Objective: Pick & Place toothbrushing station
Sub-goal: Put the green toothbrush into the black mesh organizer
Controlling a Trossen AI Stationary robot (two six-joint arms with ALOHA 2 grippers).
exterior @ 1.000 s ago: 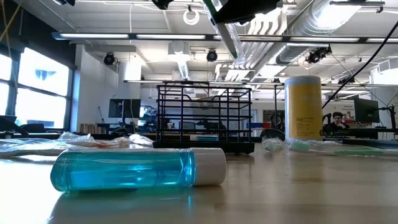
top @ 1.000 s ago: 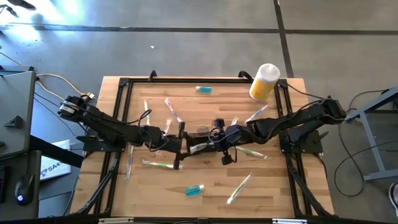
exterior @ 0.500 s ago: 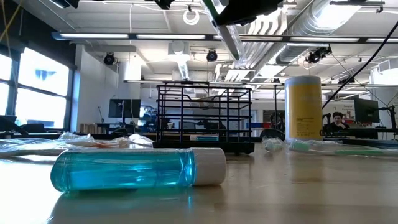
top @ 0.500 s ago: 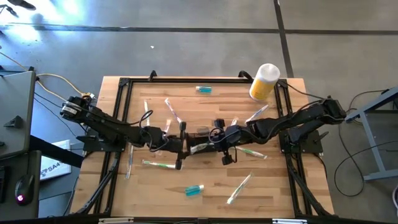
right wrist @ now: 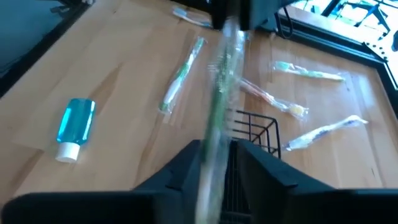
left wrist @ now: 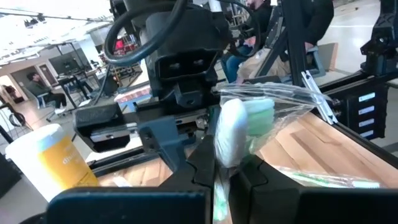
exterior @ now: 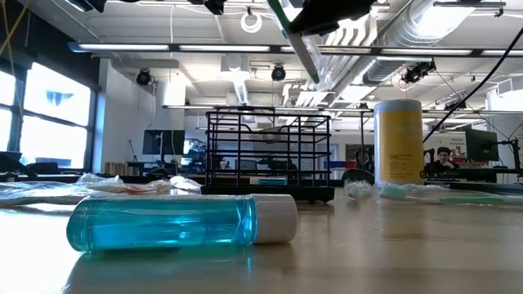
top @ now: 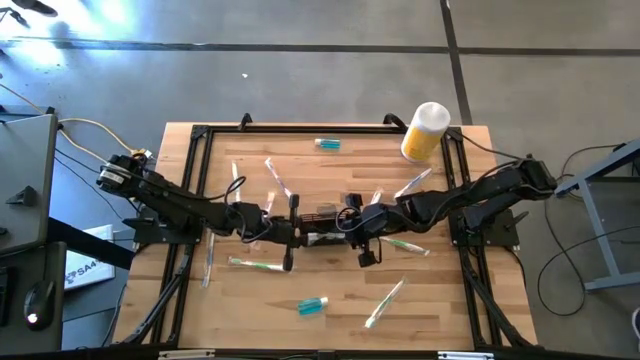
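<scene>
The black wire-mesh caddy (top: 322,213) stands on its base at the table's middle; it also shows in the low view (exterior: 270,155) and the right wrist view (right wrist: 255,134). My two grippers meet just near of it, above the table. My left gripper (top: 297,236) is shut on one wrapped green toothbrush (top: 322,238) and my right gripper is opening around it. In the low view the toothbrush (exterior: 298,45) slants down from the grippers, with its lower end free in the air above the caddy. My left gripper pinches the wrapped toothbrush just behind its bristle head (left wrist: 231,134) between its two fingers (left wrist: 202,168), coming level from the table's left. The head sticks out past the fingertips, clear of the table. My right gripper has the toothbrush's wrapped handle (right wrist: 214,134) between its two fingers (right wrist: 186,168), coming from the table's right. The fingers lie along the handle, which runs on to my left gripper. The toothbrush is lifted clear and slants.
Several wrapped toothbrushes lie around the table, such as one at the near left (top: 255,265) and one at the near right (top: 385,300). Blue bottles lie near (top: 312,305) and far (top: 327,144). A yellow cylinder with a white lid (top: 425,130) stands at the far right corner.
</scene>
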